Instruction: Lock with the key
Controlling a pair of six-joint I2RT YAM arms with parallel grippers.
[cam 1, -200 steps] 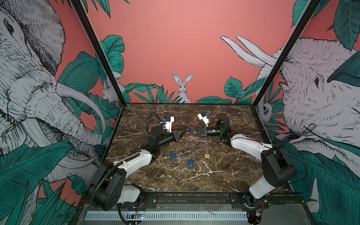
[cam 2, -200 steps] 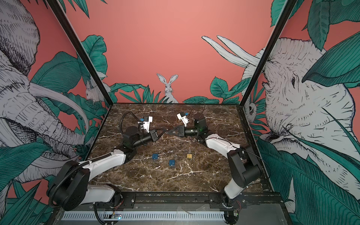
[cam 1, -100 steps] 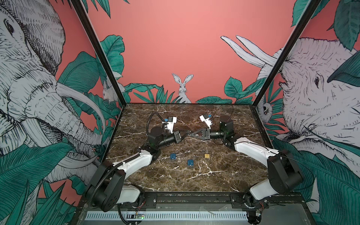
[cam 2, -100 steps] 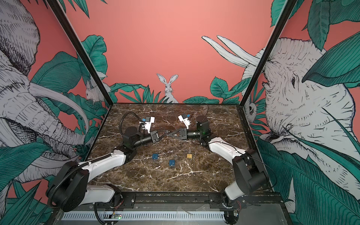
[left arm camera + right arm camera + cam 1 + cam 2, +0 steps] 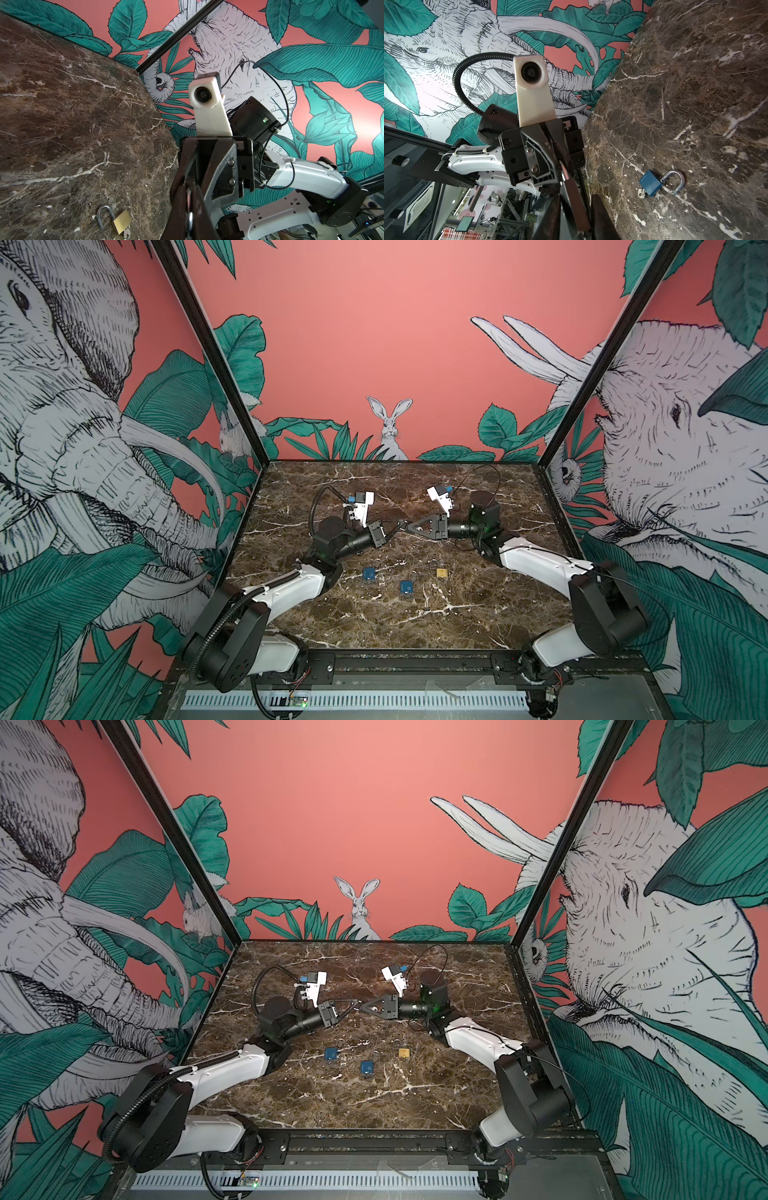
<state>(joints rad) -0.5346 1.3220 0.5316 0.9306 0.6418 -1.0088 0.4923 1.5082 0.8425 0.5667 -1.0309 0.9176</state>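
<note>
My two grippers meet tip to tip above the middle of the marble table (image 5: 478, 626). The left gripper (image 5: 395, 527) (image 5: 352, 1007) is shut on a thin silver key (image 5: 189, 218), seen edge-on between its dark fingers (image 5: 178, 209). The right gripper (image 5: 406, 526) (image 5: 363, 1007) (image 5: 575, 200) stands slightly open, with its fingers (image 5: 600, 214) on either side of the left gripper's tips. A blue padlock (image 5: 650, 185) lies on the table with its shackle swung open. A brass padlock (image 5: 122, 221), also open, has a key in its base.
Three small padlocks lie in a row in front of the grippers: two blue (image 5: 368, 573) (image 5: 406, 587) and one brass (image 5: 441, 572). Patterned walls close the table's back and sides. A black rail (image 5: 407, 664) runs along the front edge.
The right arm's elbow has swung outward to the right and its jaws have parted a little. The left gripper stays shut, and the two grippers stay tip to tip.
</note>
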